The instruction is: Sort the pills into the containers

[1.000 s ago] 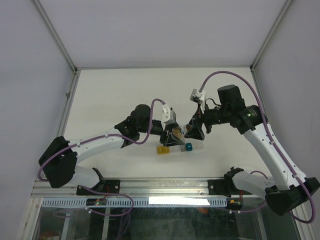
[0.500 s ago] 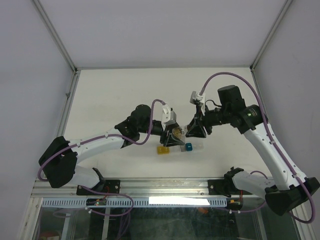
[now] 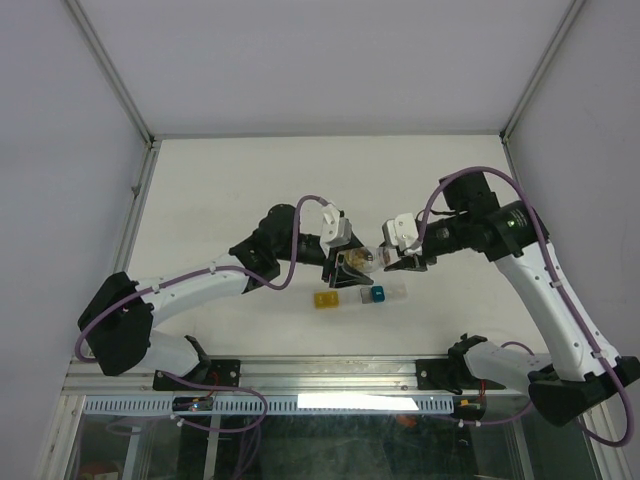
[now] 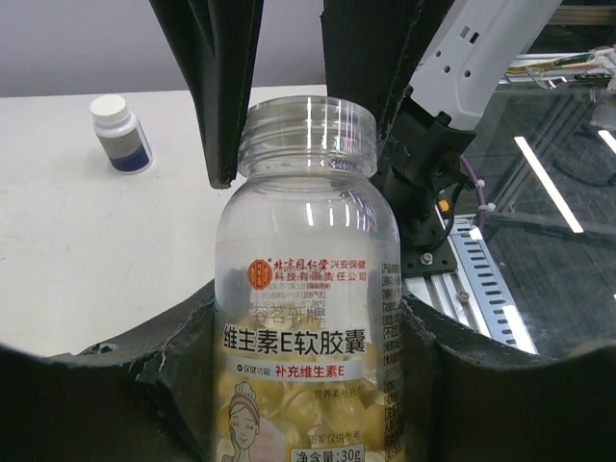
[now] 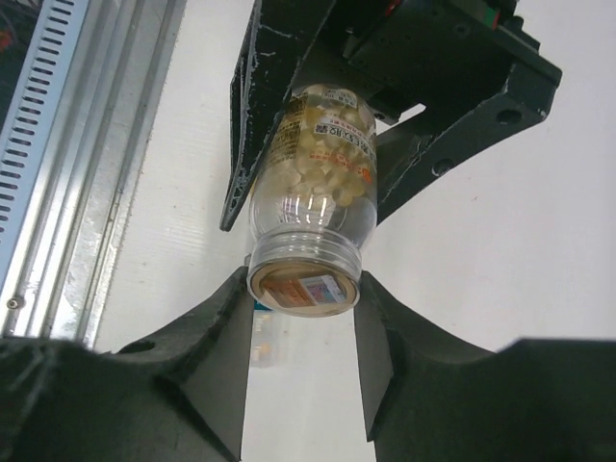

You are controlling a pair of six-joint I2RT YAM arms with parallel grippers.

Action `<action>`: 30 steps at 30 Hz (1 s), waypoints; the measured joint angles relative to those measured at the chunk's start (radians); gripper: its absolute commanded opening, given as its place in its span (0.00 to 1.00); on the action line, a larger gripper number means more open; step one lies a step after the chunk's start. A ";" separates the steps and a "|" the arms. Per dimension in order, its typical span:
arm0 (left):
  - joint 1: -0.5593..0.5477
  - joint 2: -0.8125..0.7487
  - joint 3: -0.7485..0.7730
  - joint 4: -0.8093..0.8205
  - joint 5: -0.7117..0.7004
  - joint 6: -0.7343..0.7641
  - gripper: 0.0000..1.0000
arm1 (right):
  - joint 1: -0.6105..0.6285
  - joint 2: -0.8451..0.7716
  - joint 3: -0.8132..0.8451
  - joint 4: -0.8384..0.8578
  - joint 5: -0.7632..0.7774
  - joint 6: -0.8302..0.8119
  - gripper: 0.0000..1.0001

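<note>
My left gripper [image 3: 352,268] is shut on a clear pill bottle [image 3: 364,260] with a Chinese label [image 4: 306,318], which lies tilted with its mouth to the right. The pills [image 5: 322,144] are pale yellow capsules inside it. The bottle has no cap, and a paper seal [image 5: 304,287] covers its mouth. My right gripper [image 3: 392,260] has its fingers [image 5: 217,356] against both sides of the threaded neck [image 4: 306,130]. The containers lie on the table below the bottle: a yellow cell [image 3: 325,299], a teal cell [image 3: 377,294] and a clear cell [image 3: 394,292].
A small white bottle with a white cap [image 4: 120,133] stands on the white table [image 3: 220,190] beyond the arms. The metal rail of the table's near edge [image 3: 330,372] runs in front of the containers. Grey walls enclose the left, back and right sides.
My right wrist has rolled, and its fingers now lie flatter at the bottle's mouth. My left gripper has tipped the bottle a little more to the right.
</note>
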 measured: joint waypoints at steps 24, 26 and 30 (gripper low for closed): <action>-0.002 0.151 0.091 0.014 0.094 -0.009 0.00 | 0.023 0.021 0.075 -0.092 0.115 -0.241 0.06; -0.001 0.166 0.095 0.019 0.109 -0.016 0.00 | 0.026 0.024 0.075 -0.103 0.123 -0.280 0.07; -0.001 0.199 0.106 0.018 0.152 -0.032 0.00 | 0.042 0.051 0.094 -0.148 0.141 -0.374 0.08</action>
